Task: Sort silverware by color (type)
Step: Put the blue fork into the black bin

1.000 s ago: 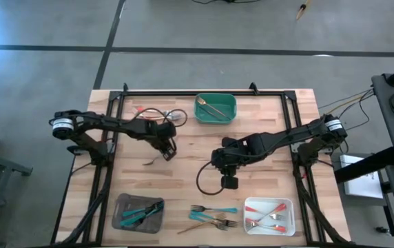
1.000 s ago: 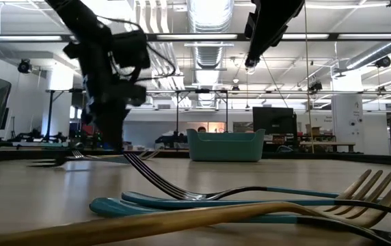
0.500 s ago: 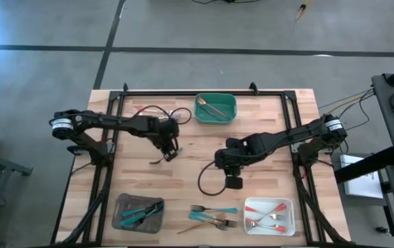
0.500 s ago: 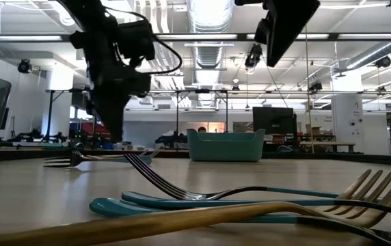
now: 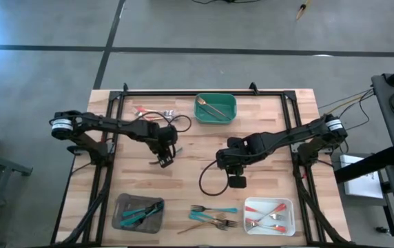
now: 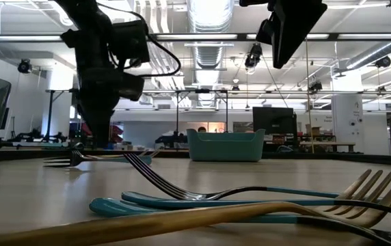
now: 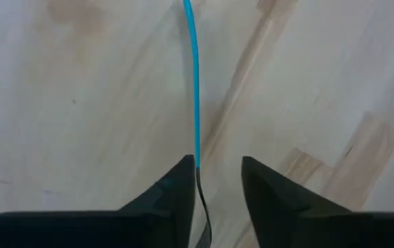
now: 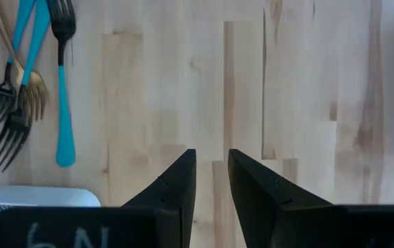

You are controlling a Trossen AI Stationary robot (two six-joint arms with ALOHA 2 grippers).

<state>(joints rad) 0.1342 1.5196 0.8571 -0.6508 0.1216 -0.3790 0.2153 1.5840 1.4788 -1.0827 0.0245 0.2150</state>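
A teal-handled piece of silverware point(image 7: 194, 83) lies flat on the wooden table point(image 5: 197, 172). Its dark neck point(image 7: 201, 207) runs in between the fingers of my left gripper point(image 7: 218, 165), which is open and points down at it, left of the table's middle point(image 5: 164, 160). My right gripper point(image 5: 237, 181) hangs over the middle of the table, open a little point(image 8: 212, 162), with nothing between its fingers. Several loose forks point(image 5: 214, 217) lie near the front edge, and a few red-handled pieces point(image 5: 149, 110) at the far left. My left gripper stands over the teal-handled piece from above, its fingers on either side of the dark neck and lying along it. The neck runs close by the inner edge of one finger point(image 7: 183, 186). Whether that finger touches it, I cannot tell.
A green tray point(image 5: 215, 109) with a gold piece stands at the far middle. A grey tray point(image 5: 138, 212) with teal pieces is at the near left, and a white tray point(image 5: 268, 215) with red-handled forks at the near right. A black cable point(image 5: 204, 182) loops beside my right gripper.
My left gripper has gone a little toward the table's near and left edges, over the teal-handled piece. My right gripper has drifted slightly toward the right edge.
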